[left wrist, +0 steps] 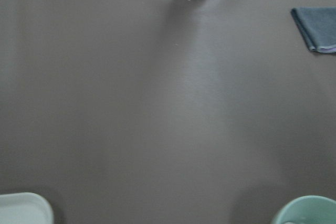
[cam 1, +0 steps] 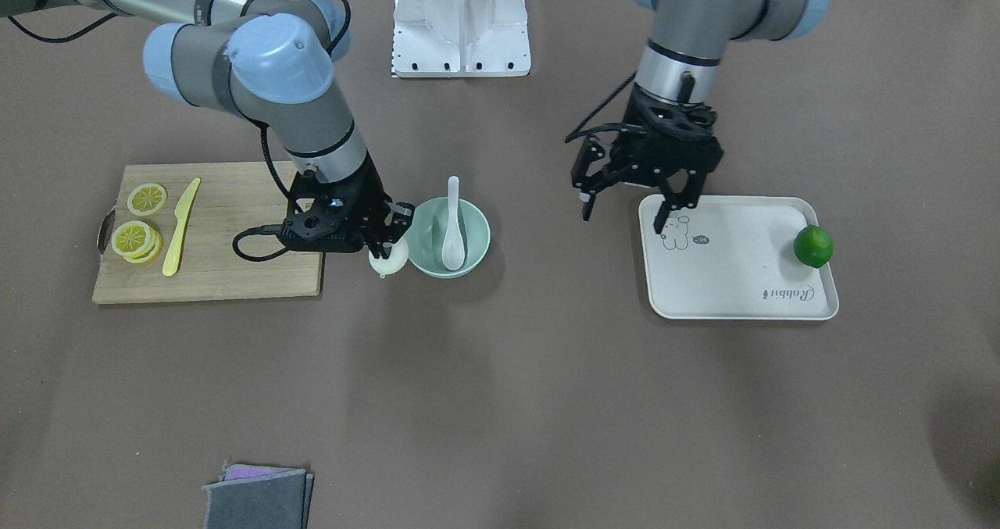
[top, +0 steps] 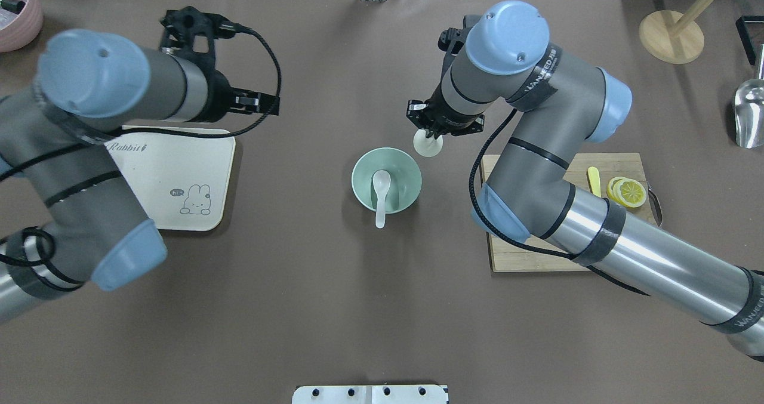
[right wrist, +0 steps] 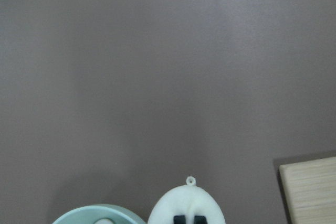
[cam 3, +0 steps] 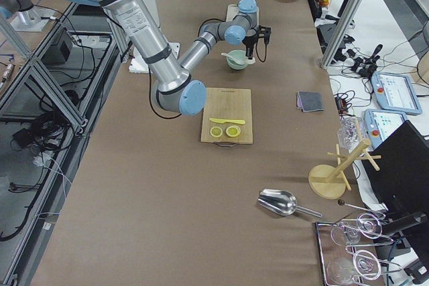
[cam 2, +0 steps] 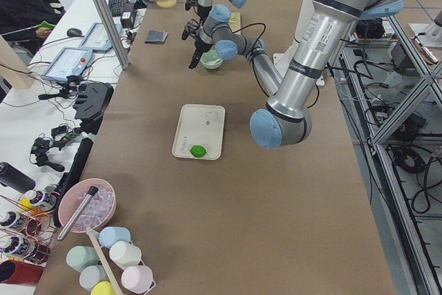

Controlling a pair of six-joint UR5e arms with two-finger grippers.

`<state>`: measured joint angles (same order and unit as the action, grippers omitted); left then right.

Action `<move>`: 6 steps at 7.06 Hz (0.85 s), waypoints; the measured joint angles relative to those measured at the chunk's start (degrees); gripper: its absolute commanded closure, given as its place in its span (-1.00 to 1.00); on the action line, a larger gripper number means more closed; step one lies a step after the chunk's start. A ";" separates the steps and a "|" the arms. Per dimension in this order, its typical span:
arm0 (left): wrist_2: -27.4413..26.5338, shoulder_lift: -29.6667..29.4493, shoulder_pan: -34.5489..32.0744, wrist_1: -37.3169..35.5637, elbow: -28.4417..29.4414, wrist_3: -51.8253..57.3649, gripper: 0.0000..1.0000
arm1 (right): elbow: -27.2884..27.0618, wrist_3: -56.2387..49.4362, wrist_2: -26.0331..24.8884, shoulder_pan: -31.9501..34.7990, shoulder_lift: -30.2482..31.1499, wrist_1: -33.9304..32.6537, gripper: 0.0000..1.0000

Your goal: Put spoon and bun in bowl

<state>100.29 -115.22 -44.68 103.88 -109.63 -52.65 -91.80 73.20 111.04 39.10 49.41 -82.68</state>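
Observation:
The mint-green bowl (cam 1: pixel 478 249) stands mid-table, and also shows in the overhead view (top: pixel 359 177). The white spoon (cam 1: pixel 452 232) lies in it, its handle sticking out over the rim (top: pixel 381 194). My right gripper (cam 1: pixel 388 241) is shut on the white bun (cam 1: pixel 388 260) and holds it just outside the bowl's rim, on the cutting-board side (top: pixel 428 145). The right wrist view shows the bun (right wrist: pixel 186 205) between the dark fingertips (right wrist: pixel 179 219), with the bowl's rim (right wrist: pixel 94 214) beside it. My left gripper (cam 1: pixel 625 216) is open and empty over the tray's edge.
A wooden cutting board (cam 1: pixel 234 271) holds lemon slices (cam 1: pixel 137 236) and a yellow knife (cam 1: pixel 181 228). A white tray (cam 1: pixel 742 279) holds a green lime (cam 1: pixel 813 246). A grey cloth (cam 1: pixel 258 498) lies at the table's operator-side edge. A white mount (cam 1: pixel 461 21) stands between the arms.

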 measured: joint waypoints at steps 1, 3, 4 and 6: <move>4.69 2.43 -5.68 0.08 -0.32 4.77 -0.96 | 1.16 0.85 -0.66 -1.37 -1.50 0.22 1.00; 11.96 5.05 -14.38 -0.02 0.28 11.81 -0.96 | 1.74 3.23 -1.13 -3.70 -3.35 0.79 -1.00; 12.85 6.69 -16.81 0.25 0.38 14.17 -0.96 | 1.99 3.56 -1.86 -4.28 -4.11 1.05 -1.00; 13.39 10.11 -20.72 1.84 0.59 20.30 -0.96 | 1.85 3.34 -3.41 -4.62 -4.65 0.99 -1.00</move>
<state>113.68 -105.11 -65.39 105.72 -109.04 -32.35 -89.95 76.54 107.63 34.47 44.76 -81.70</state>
